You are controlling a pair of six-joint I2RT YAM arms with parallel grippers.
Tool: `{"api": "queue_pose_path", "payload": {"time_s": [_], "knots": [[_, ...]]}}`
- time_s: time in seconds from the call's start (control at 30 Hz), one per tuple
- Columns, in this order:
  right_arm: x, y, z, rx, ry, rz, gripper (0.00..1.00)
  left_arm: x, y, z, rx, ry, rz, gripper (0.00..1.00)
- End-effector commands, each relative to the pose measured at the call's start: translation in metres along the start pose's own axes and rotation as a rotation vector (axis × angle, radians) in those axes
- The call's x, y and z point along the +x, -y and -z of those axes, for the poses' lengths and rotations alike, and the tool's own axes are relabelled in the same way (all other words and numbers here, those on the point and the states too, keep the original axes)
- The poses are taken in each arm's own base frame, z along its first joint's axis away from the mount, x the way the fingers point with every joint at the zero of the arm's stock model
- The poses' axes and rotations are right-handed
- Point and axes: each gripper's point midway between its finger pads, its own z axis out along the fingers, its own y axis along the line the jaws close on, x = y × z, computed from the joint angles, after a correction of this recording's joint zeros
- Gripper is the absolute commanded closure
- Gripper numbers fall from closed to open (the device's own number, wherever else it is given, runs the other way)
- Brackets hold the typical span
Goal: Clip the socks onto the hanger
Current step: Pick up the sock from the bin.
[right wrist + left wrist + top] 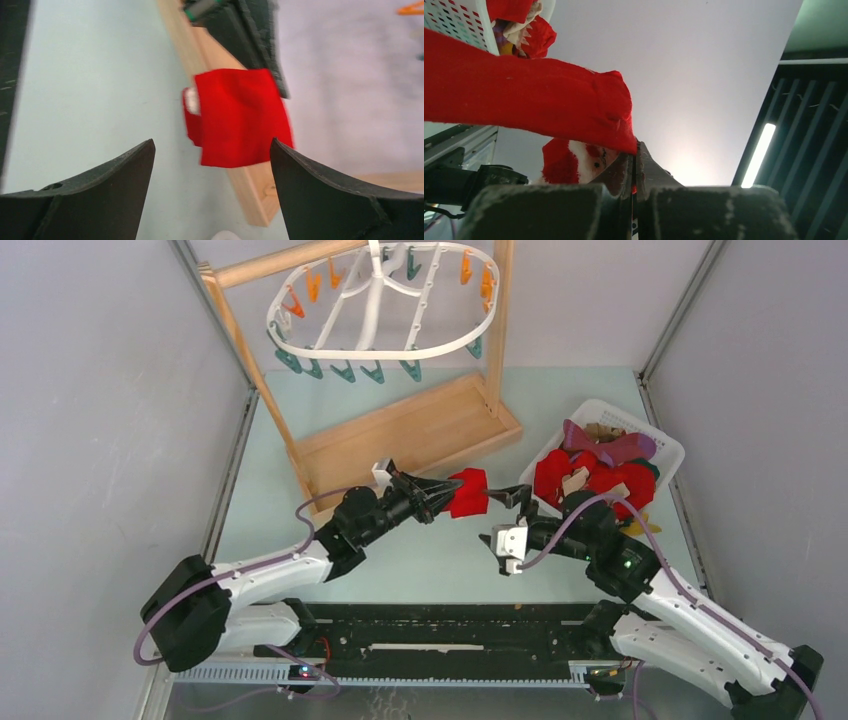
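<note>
Grey walls (100,390) box in a pale green desk (420,560). At its back, a wooden stand (420,435) carries the white hanger (385,300), pegs dangling from its rim. The left fingers (432,496) are clamped on 1 red sock (468,492) above mid-desk. The right fingers (512,495) are spread wide just beside it, holding nothing. More socks (600,475) fill a white basket (662,445) at the right.

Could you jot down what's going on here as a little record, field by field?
Left pincer: shut on a red sock
Right pincer: open, empty, facing that sock
Hanger: hung on the wooden stand, no socks clipped yet
Other socks: piled in the white basket
</note>
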Motion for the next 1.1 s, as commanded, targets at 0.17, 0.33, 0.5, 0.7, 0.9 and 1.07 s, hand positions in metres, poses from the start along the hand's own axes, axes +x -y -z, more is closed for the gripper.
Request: {"api": "queue_pose_path", "payload": {"time_s": [0.17,0.33,0.5,0.7,0.9,1.07], "knots": [[-0.01,0.068,0.003,0.387,-0.001,0.042,0.09,0.0,0.023,0.013,0.089,0.035,0.105,1.0],[-0.016,0.06,-0.007,0.369,0.026,0.052,0.1,-0.002,0.032,0.012,0.12,0.05,0.124,1.0],[-0.023,0.047,-0.009,0.323,0.056,0.034,0.11,-0.002,0.036,0.013,0.14,0.054,0.134,1.0],[-0.023,0.04,-0.009,0.366,0.067,0.026,0.1,-0.004,0.039,0.016,0.152,0.071,0.146,1.0],[-0.025,0.049,-0.014,0.451,0.085,0.02,0.1,0.001,0.043,0.016,0.155,0.064,0.152,1.0],[-0.026,0.052,-0.018,0.48,0.089,0.036,0.13,0.002,0.045,0.018,0.164,0.067,0.155,1.0]]}}
